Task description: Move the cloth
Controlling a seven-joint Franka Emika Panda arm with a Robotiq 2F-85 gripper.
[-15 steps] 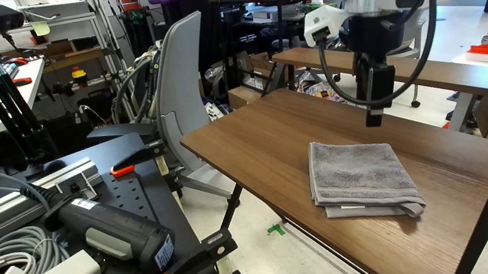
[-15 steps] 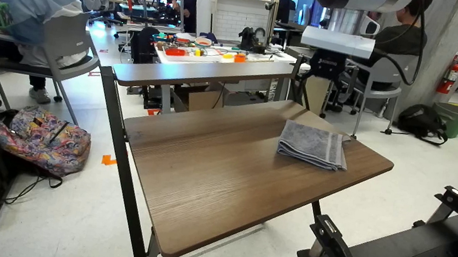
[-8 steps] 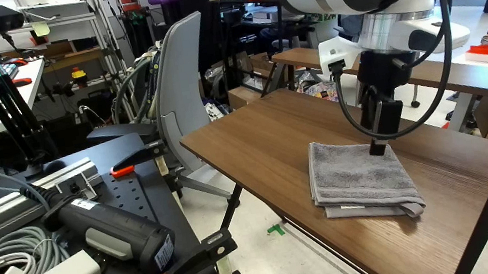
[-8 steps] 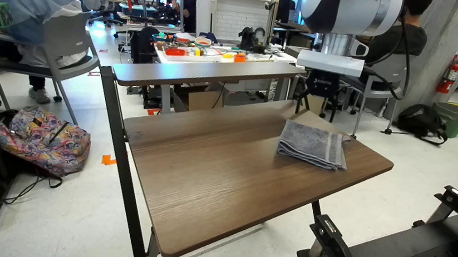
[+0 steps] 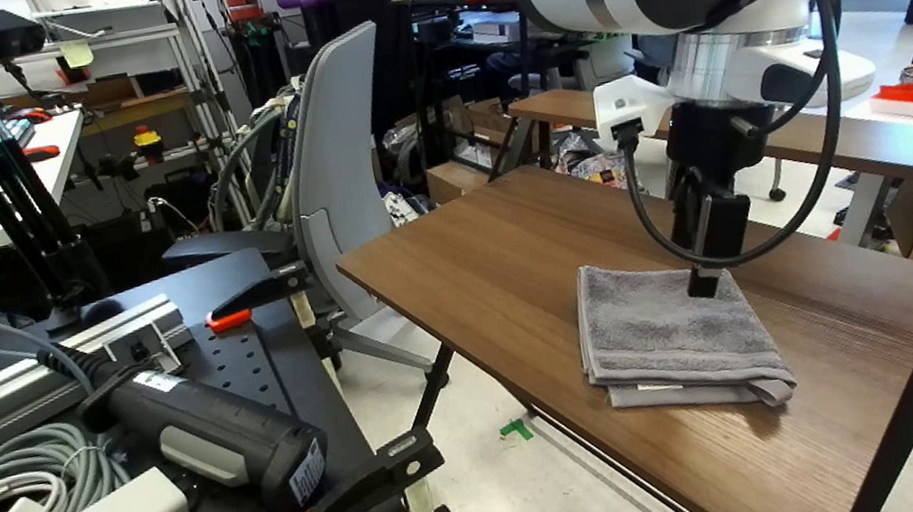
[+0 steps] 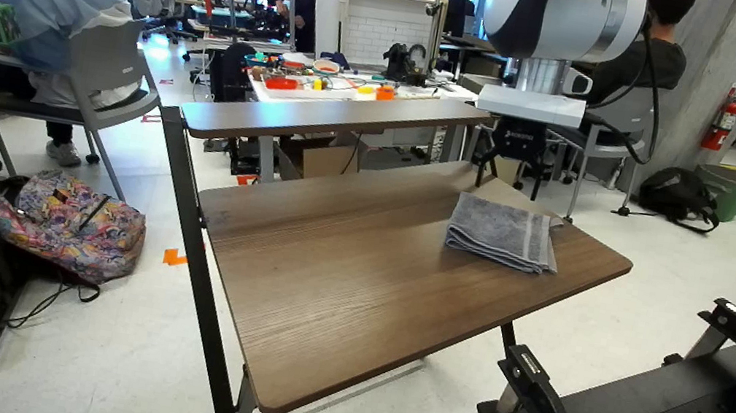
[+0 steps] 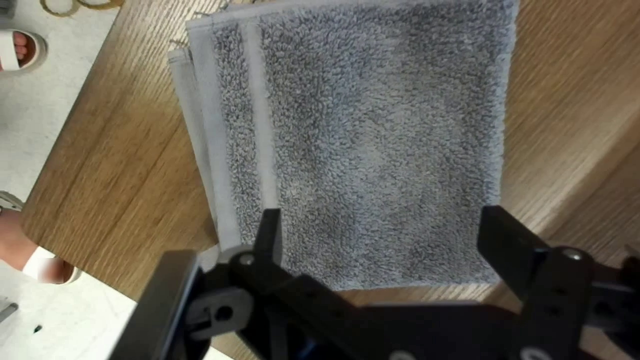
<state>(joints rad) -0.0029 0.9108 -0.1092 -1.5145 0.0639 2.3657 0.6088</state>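
The end effector (image 7: 382, 220) is hanging over one edge of the cloth (image 7: 370, 135), jaws apart.
The cloth is lying folded on the table (image 5: 455, 247), most of it extending up the wrist view, beyond the jaws.

Wrist view close above cloth (image 7: 380, 145), exterior views farther off

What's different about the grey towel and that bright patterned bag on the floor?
The towel is mostly grey, but the bag has a pattern of many colours. The towel is folded fairly flat, while the bag is puffy and rounded. The towel lies on the brown table, and the bag is down on the floor. Both look soft, like fabric.
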